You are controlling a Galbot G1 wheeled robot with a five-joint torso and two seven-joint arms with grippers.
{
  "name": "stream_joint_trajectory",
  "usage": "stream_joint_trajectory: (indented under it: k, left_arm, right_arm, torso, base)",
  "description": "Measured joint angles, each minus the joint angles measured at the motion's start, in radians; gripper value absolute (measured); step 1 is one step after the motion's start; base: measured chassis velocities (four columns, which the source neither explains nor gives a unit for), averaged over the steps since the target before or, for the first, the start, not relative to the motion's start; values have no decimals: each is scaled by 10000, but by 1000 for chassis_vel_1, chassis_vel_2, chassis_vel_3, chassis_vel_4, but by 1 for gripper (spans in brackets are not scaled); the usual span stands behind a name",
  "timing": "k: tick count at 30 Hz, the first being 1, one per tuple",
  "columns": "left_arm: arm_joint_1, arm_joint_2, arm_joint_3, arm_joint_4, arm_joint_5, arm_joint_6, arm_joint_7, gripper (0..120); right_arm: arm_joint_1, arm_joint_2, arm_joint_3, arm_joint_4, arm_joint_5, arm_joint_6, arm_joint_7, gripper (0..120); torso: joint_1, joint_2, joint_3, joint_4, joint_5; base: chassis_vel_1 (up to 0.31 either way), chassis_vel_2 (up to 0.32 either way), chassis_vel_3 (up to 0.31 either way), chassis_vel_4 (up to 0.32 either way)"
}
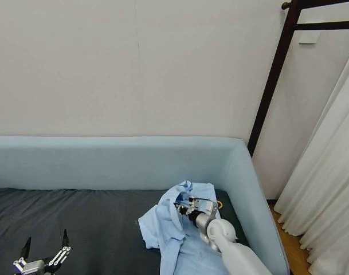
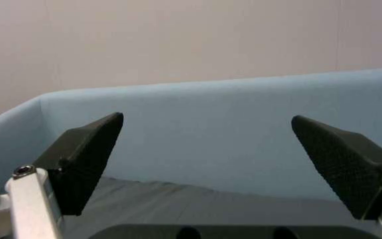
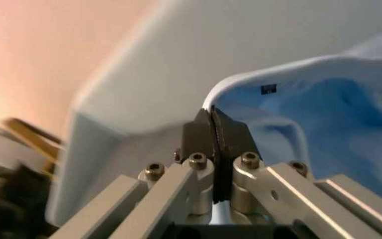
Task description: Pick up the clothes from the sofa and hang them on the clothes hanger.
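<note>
A light blue shirt [image 1: 177, 229] lies crumpled on the dark seat of the sofa [image 1: 77, 217] near its right armrest. My right gripper [image 1: 181, 207] is shut on the shirt's collar edge, and the wrist view shows the collar [image 3: 257, 79] pinched between the closed fingers [image 3: 226, 134]. My left gripper [image 1: 45, 247] hovers low at the front left over the seat, open, with nothing between its fingers [image 2: 85, 159]. The dark wooden clothes hanger stand [image 1: 274, 74] rises behind the sofa's right end.
The light blue sofa back [image 1: 105, 163] and right armrest [image 1: 254, 206] wall in the seat. White curtains [image 1: 329, 189] hang at the far right beside the stand. A pale wall [image 1: 134, 63] fills the background.
</note>
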Motion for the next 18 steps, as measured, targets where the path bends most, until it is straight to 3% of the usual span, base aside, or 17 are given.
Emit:
stream_joint_trajectory:
  k: [4,9,18]
  left_arm:
    - [-77,-4,131,6,-12,-18,0,100]
    - [-118,130,171,5,-118,-19,-5,100]
    - [-133,361,188,-22,-335,-51,-9,100]
  right_arm:
    - [39,-618,-18,2330,1326,1115,3,0]
    - [847,-809,71,4009,1835,2126,284,0]
    - [2777,-995,266,4934,604,3345,1642,0]
  torso:
    - [-1,0,0,-1,0]
    - [-1,1,0,2,-1]
    - [0,1,0,0,-2]
  base:
    - [0,0,0,0]
    - [0,0,0,0]
    - [0,0,0,0]
